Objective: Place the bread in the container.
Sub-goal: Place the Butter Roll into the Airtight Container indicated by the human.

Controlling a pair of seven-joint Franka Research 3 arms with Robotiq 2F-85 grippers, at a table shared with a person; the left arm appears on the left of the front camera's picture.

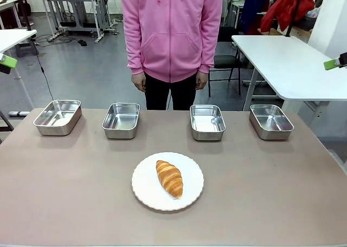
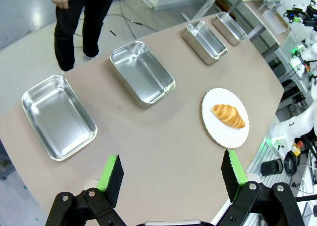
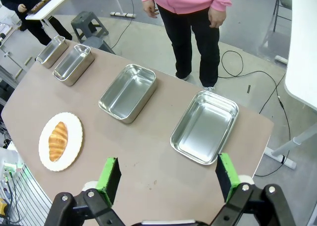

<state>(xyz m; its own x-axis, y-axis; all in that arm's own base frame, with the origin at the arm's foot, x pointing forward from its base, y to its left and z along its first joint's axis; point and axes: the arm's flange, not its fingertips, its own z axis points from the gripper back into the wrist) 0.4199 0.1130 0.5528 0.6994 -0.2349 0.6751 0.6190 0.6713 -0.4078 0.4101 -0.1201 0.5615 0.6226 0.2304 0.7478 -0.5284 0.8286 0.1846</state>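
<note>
- Steel trays, four alike, stand in a row along the far side of the brown table (image 1: 65, 198): the leftmost tray (image 1: 57, 117), the second tray (image 1: 121, 119), the third tray (image 1: 207, 122) and the rightmost tray (image 1: 271, 121). All four are empty, and I cannot tell which one is the container.
- The croissant (image 1: 169, 178) lies on a round white plate (image 1: 142, 186) near the middle of the table. It is on the robot's side of the row and well apart from every tray. Its long axis runs roughly away from the robot, slightly slanted.
- The left gripper (image 2: 171, 162) hangs above the table's left end with its green-padded fingers spread wide, holding nothing. The leftmost tray is the nearest one to it.
- The right gripper (image 3: 167, 162) hangs above the table's right end, also spread wide and holding nothing. The rightmost tray lies just beyond its fingers.
- A person (image 1: 172, 36) in a pink hoodie stands behind the far edge, between the second tray and the third tray, with both hands hanging at the sides.
</note>
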